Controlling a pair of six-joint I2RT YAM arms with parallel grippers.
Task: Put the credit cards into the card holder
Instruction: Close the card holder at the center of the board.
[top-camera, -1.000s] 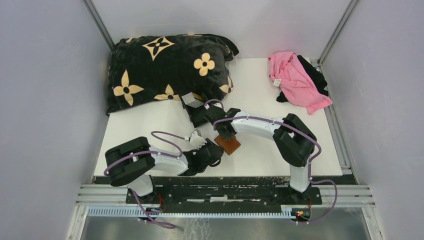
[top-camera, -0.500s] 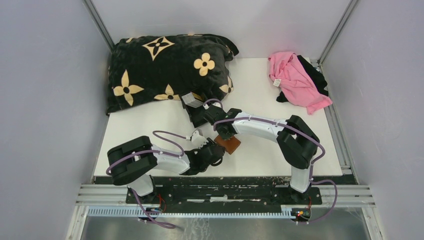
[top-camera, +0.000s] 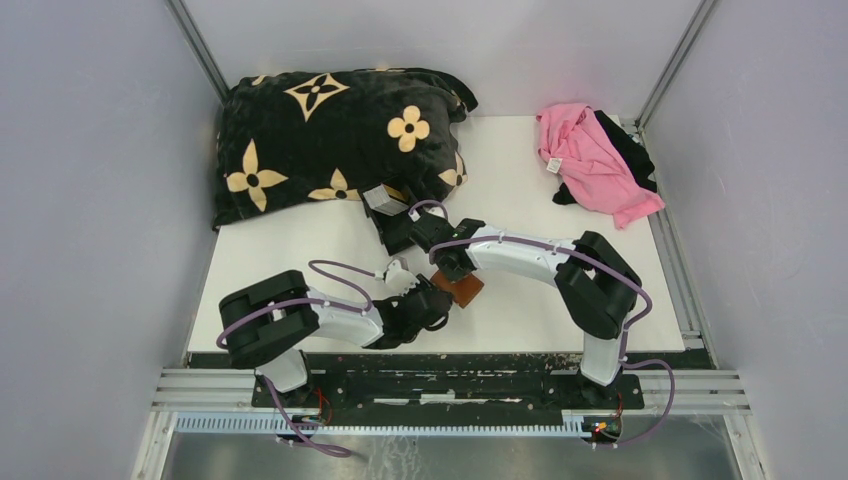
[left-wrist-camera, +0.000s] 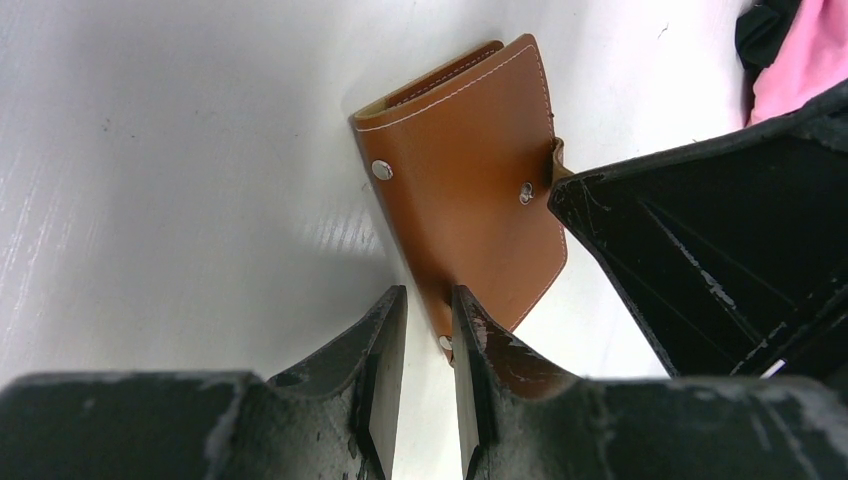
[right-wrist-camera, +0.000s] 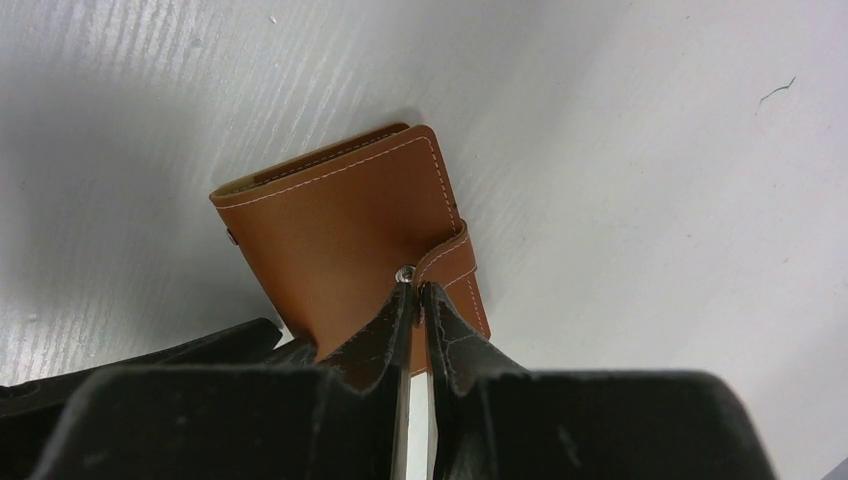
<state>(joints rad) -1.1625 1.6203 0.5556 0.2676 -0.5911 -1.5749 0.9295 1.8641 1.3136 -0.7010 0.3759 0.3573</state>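
One card holder (top-camera: 458, 288), two pincers

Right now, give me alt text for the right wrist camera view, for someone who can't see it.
A closed brown leather card holder lies on a white table, seen from just above. The right gripper, fingertips nearly together, pinches at the holder's snap tab. No credit cards appear in this view.

A lab test cell: grey panel walls (top-camera: 90, 200) (aluminium-framed) enclosing a white table (top-camera: 520, 170).
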